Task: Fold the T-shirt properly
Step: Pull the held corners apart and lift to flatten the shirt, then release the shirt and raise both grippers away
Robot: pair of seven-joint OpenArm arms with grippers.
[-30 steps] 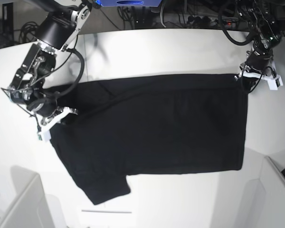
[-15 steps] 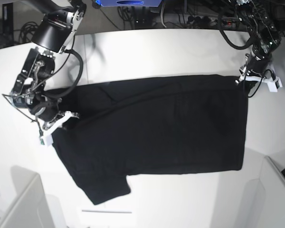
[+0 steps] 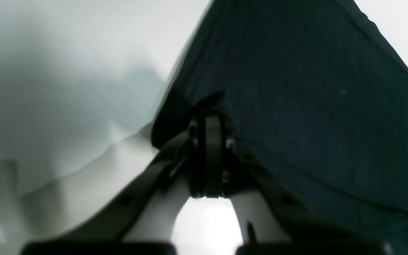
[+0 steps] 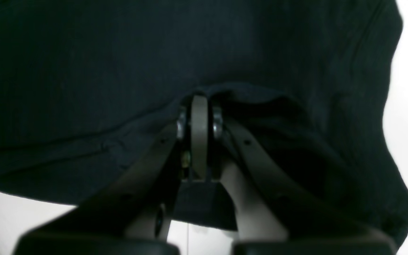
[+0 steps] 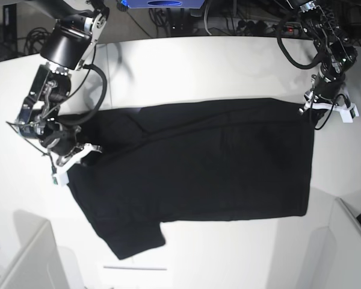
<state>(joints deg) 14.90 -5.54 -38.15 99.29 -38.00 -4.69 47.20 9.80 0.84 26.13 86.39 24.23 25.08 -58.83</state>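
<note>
The black T-shirt [image 5: 198,162] lies spread on the white table [image 5: 228,66], plain side up; no print shows. One short sleeve sticks out at the front left. My left gripper [image 5: 317,108] is shut on the shirt's far right corner; in the left wrist view [image 3: 207,109] the jaws pinch a lifted edge of the cloth [image 3: 296,88]. My right gripper [image 5: 72,158] is shut on the shirt's left edge; in the right wrist view [image 4: 199,94] the jaws clamp a fold of the black cloth [image 4: 101,71].
Cables and dark equipment [image 5: 186,18] lie beyond the table's far edge. A pale box-like panel [image 5: 30,259] stands at the front left and another panel [image 5: 349,241] at the front right. Bare white table surrounds the shirt.
Both grippers have moved toward the front, dragging the shirt's far edge with them. The far edge has come nearer and the shirt's top portion has shifted over itself.
</note>
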